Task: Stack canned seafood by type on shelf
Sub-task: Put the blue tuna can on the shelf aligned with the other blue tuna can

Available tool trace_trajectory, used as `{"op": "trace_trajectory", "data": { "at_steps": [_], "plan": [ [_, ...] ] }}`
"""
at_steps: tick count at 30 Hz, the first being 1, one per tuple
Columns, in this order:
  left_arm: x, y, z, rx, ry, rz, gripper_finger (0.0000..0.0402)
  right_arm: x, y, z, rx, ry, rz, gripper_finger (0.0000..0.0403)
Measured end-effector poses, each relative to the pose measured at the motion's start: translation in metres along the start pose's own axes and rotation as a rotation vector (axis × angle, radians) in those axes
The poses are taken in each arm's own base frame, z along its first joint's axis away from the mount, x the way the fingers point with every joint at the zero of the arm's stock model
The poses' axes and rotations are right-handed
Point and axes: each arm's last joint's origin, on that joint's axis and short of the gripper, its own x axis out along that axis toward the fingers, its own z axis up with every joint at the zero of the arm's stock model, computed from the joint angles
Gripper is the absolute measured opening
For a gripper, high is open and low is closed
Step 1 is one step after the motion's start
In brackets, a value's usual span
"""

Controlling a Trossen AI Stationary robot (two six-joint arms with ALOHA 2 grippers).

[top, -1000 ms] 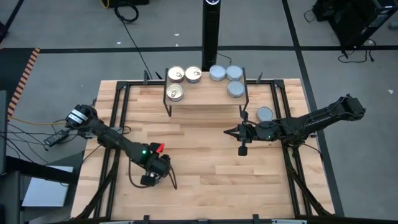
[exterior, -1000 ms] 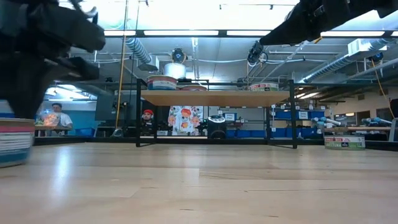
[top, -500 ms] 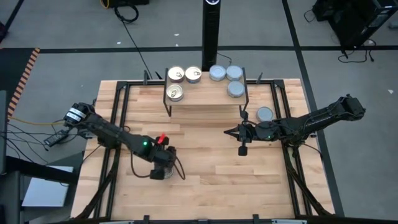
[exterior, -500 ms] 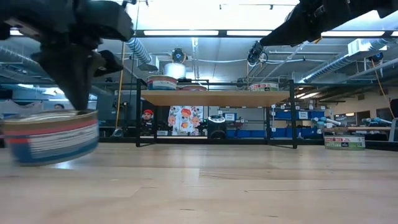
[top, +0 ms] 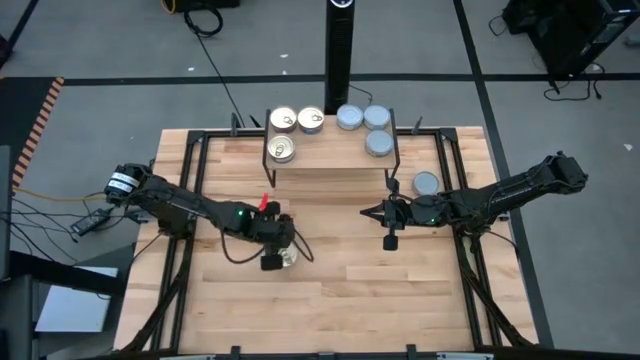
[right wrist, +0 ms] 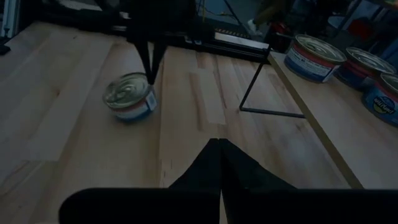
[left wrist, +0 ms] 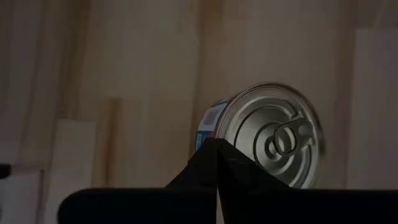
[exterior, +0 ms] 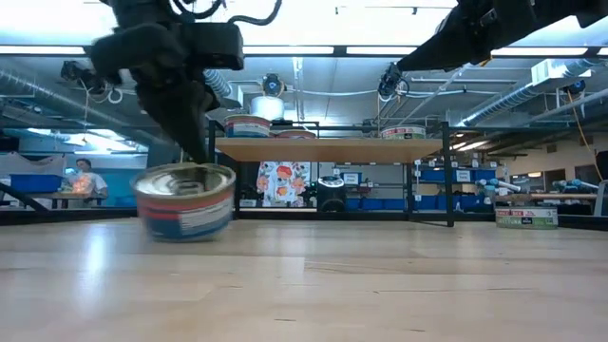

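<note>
The front half of the counter [top: 340,300] is bare wood, open to pass over. Toward the back stands the shelf [top: 330,152], its rear edge and front corners crowded by three gold-lidded tins [top: 296,121] on one side and three grey-lidded tins [top: 364,120] on the other; the middle of its front strip is free. One tin [top: 426,183] sits on the counter just beside the shelf's right leg. The left gripper [top: 272,262] with a tin [top: 287,256] blocks the left-centre, the right gripper [top: 389,241] the right-centre; a clear lane lies between them.
</note>
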Motion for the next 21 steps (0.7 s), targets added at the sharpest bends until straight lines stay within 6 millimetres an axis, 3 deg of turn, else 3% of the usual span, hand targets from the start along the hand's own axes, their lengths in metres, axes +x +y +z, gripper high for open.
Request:
{"op": "trace_trajectory", "data": {
  "at_steps": [10,21],
  "plan": [
    [0.002,0.013,0.011,-0.018,-0.083,0.046,0.0,0.0,0.002,-0.002,0.017,0.021,0.049,0.0007],
    [0.002,0.011,0.014,0.015,-0.109,-0.013,0.0007,0.0,0.002,-0.002,0.018,0.02,0.05,0.0007]
  ]
}}
